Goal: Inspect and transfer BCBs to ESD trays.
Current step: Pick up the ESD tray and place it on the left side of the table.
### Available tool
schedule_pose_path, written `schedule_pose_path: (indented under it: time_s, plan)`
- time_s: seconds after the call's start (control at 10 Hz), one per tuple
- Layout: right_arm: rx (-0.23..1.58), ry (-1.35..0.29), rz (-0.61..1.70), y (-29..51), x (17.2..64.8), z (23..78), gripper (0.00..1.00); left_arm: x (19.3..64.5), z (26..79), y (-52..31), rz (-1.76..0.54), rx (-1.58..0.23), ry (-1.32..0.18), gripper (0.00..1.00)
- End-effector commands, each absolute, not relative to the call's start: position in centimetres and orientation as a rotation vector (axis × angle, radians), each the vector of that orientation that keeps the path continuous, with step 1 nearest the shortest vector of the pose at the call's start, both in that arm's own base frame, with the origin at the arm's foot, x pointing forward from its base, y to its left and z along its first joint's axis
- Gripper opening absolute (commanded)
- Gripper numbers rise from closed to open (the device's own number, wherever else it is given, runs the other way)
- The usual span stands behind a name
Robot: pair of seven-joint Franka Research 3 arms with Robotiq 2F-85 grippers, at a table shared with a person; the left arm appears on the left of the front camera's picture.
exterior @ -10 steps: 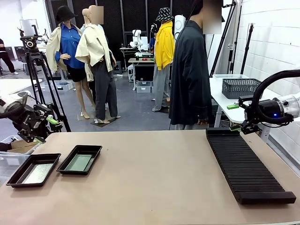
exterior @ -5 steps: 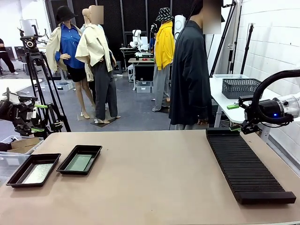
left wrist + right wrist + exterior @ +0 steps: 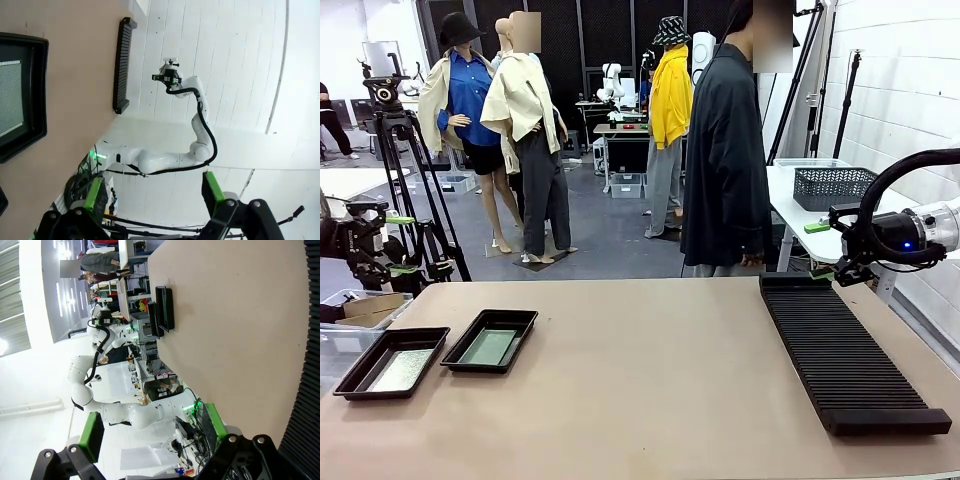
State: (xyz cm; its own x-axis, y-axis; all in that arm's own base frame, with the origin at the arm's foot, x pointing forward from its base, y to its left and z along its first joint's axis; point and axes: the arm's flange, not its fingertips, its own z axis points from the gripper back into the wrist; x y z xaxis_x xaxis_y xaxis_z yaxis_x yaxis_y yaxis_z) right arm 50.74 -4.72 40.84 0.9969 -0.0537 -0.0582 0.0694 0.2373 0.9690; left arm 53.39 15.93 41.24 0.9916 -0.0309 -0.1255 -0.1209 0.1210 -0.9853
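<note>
Two black ESD trays lie side by side at the table's left front. The left tray [image 3: 355, 362] holds a greyish BCB [image 3: 402, 369] and the right tray [image 3: 525, 340] holds a green BCB [image 3: 488, 347]. My left gripper [image 3: 405, 243] hangs open and empty past the table's left far corner, above and behind the trays. Its wrist view shows one tray [image 3: 42, 85] with a board [image 3: 10, 97] in it. My right gripper [image 3: 825, 248] is open and empty, high above the far end of the black rack. Both trays [image 3: 165, 310] appear far off in the right wrist view.
A long ribbed black rack [image 3: 840, 350] runs along the table's right side. A person in a dark coat [image 3: 725, 150] stands at the far edge. A camera tripod [image 3: 405, 180] stands behind my left gripper. A dark mesh basket [image 3: 835, 185] sits on a white side table.
My left gripper has drawn back to the left and slightly up, turning as it went. The right arm, trays and boards have not moved.
</note>
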Motion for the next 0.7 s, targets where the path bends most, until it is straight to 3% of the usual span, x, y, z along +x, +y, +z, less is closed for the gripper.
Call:
schedule_pose_path:
  time_s: [0.0, 0.6]
  plan:
    - [1.318, 0.013, -0.092, -4.56, 50.60, 40.78, 1.00, 52.90, 41.29, 15.06, 0.052, -1.432, 0.101, 1.00]
    - [1.318, 0.013, -0.092, -4.56, 50.60, 40.78, 1.00, 53.39, 41.24, 15.93, 0.066, -1.449, 0.125, 1.00]
